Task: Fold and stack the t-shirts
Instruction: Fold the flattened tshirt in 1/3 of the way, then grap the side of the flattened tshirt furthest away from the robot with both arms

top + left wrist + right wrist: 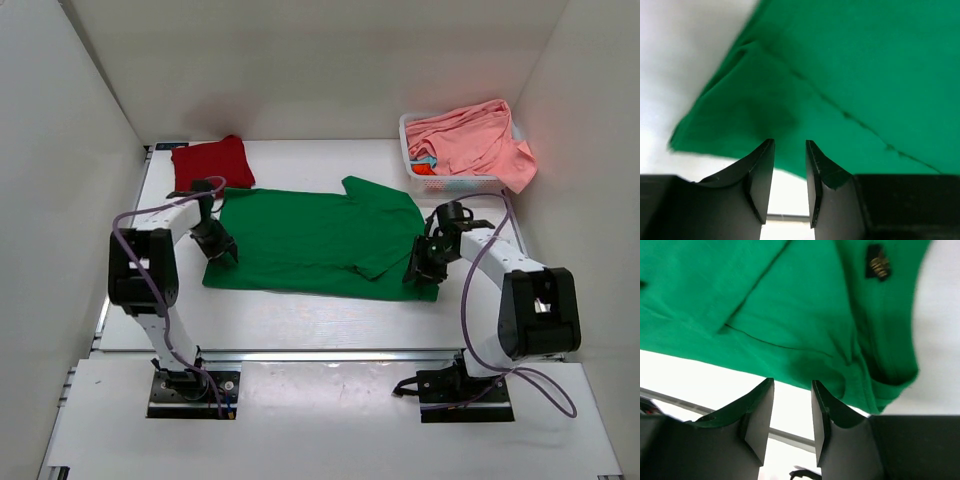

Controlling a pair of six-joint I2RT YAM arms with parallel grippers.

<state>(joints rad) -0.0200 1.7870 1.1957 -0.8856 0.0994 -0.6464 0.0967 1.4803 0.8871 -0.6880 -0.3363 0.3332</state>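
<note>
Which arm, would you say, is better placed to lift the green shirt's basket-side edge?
Right: the right gripper sits at that edge of the green shirt; the left gripper is at the opposite edge.

Beneath the left gripper (218, 246) and the right gripper (420, 262) spreads a white table (300, 315), matt and evenly lit, shadows soft. Outward of the left gripper stands a plain white left wall (60, 200); outward of the right one, the right wall (590, 180), tinged pink farther ahead. Ahead of both, a white back wall (320, 70) closes the space. Behind them a metal rail (330, 354) edges the table.
</note>
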